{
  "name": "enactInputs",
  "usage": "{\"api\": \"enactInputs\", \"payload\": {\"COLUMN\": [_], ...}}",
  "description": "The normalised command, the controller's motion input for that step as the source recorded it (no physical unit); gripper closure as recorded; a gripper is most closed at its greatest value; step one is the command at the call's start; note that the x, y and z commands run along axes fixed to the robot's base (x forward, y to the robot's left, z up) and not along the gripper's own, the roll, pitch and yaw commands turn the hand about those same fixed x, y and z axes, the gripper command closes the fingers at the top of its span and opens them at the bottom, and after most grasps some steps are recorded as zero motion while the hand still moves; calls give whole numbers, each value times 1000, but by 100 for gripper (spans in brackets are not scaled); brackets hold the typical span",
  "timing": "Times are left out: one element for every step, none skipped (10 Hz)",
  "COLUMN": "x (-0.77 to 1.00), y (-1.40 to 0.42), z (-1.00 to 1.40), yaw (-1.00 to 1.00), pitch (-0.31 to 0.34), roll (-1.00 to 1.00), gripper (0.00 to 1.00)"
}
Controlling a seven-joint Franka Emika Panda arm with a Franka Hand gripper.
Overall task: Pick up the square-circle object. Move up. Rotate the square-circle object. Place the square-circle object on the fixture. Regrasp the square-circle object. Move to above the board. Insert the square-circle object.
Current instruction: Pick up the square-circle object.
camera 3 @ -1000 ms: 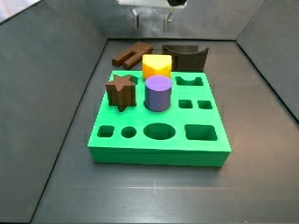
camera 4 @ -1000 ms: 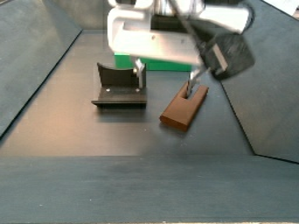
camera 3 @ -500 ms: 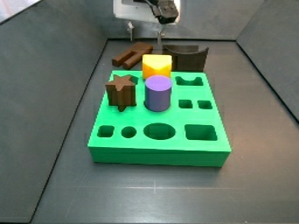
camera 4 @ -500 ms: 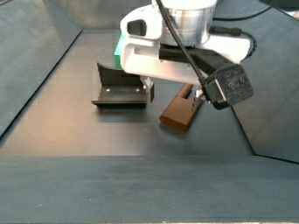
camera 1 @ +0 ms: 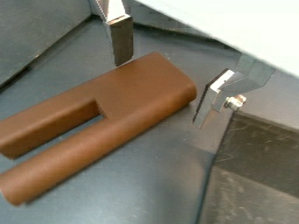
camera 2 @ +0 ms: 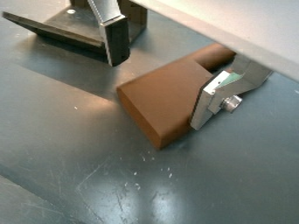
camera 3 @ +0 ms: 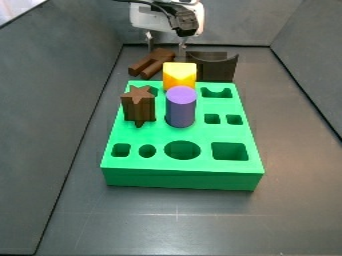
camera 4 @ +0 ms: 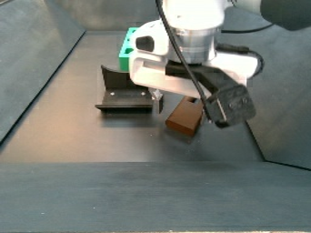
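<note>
The board [camera 3: 183, 140] sits in the middle of the floor with a yellow block [camera 3: 179, 75], a purple cylinder [camera 3: 181, 106] and a star-shaped peg [camera 3: 138, 104] standing in it. Behind it, the fixture [camera 4: 123, 89] stands on the floor, and just beside that lies the square-circle object [camera 4: 185, 116], flat on the floor.

The gripper [camera 2: 163, 59] hangs low over the wide end of the square-circle object [camera 1: 100, 109], jaws apart, with one finger [camera 1: 118, 40] on each side of the block and neither pad touching it that I can see.

To my eye this is the pickup, just before the squeeze. It would go best if the gripper drops a little more so the pads meet the flat sides squarely, stays centred across the width, and closes gently so the piece does not skid or twist along the floor.
</note>
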Motion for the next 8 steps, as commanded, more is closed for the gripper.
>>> {"api": "enactInputs", "payload": {"x": [-177, -189, -131, -9, -91, -200, -51, 0], "y": [134, 166, 123, 0, -60, -240, -171, -3], "z": [-200, -220, -326, -434, -406, -363, -129, -40], "yaw": [-409, -371, -351, -226, -37, 0, 0, 0], "pitch": [-296, -279, -253, -120, -204, -303, -143, -47], "roll": [-380, -380, -327, -153, 0, 109, 89, 0], "gripper": [0, 0, 0, 0, 0, 0, 0, 0]}}
